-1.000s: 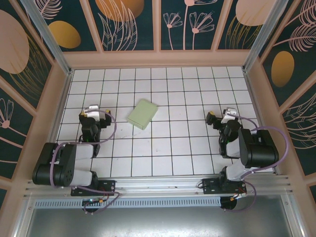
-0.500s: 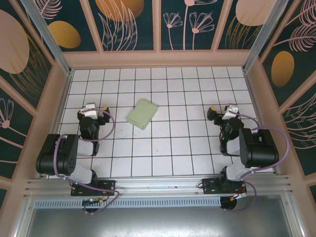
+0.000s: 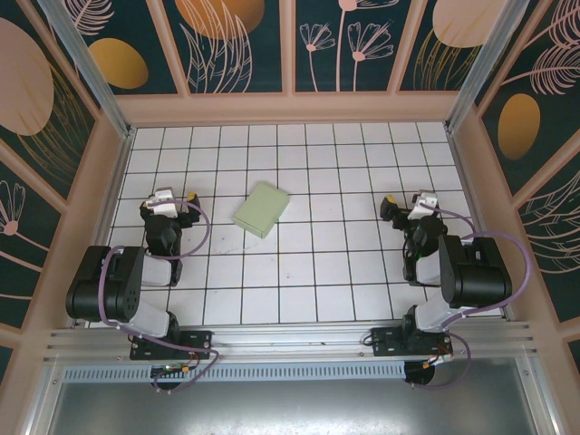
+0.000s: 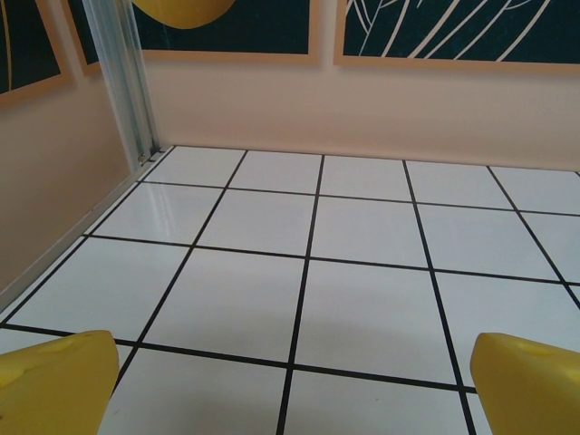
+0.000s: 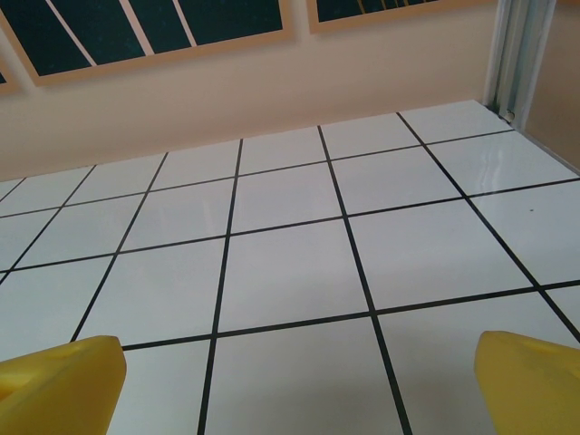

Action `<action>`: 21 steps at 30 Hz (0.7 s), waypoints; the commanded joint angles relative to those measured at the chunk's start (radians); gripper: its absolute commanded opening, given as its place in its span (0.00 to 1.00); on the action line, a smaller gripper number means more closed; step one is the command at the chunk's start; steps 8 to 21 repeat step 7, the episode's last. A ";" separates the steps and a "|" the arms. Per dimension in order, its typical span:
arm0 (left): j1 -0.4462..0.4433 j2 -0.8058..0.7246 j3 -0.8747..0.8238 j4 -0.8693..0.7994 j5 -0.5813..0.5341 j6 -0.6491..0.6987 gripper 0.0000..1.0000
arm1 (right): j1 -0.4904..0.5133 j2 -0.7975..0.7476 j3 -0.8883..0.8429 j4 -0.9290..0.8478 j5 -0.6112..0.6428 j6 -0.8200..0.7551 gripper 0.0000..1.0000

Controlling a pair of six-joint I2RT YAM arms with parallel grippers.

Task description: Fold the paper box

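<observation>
Box flat, right of left pincer, well apart.

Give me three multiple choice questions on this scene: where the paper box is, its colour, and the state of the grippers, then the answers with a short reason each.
1. Where on the tiled floor does the paper box lie? A far right corner; B left of centre, nearer the left arm; C near edge.
2. Its colour? A red; B black; C pale green.
3. The left gripper and right gripper are? A both open, empty; B both shut on the box; C one open, one shut.
Answers: B, seen left of centre from above; C, its card is mint; A, each wrist view shows yellow fingertips wide apart, bare tiles between.
</observation>
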 commanded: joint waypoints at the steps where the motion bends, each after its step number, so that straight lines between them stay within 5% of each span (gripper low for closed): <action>1: 0.005 0.001 -0.003 0.045 -0.004 -0.014 0.99 | -0.005 0.003 0.012 0.041 0.007 0.002 0.99; 21: 0.005 0.000 -0.006 0.047 -0.004 -0.014 0.99 | -0.005 0.001 -0.022 0.102 0.013 0.004 0.99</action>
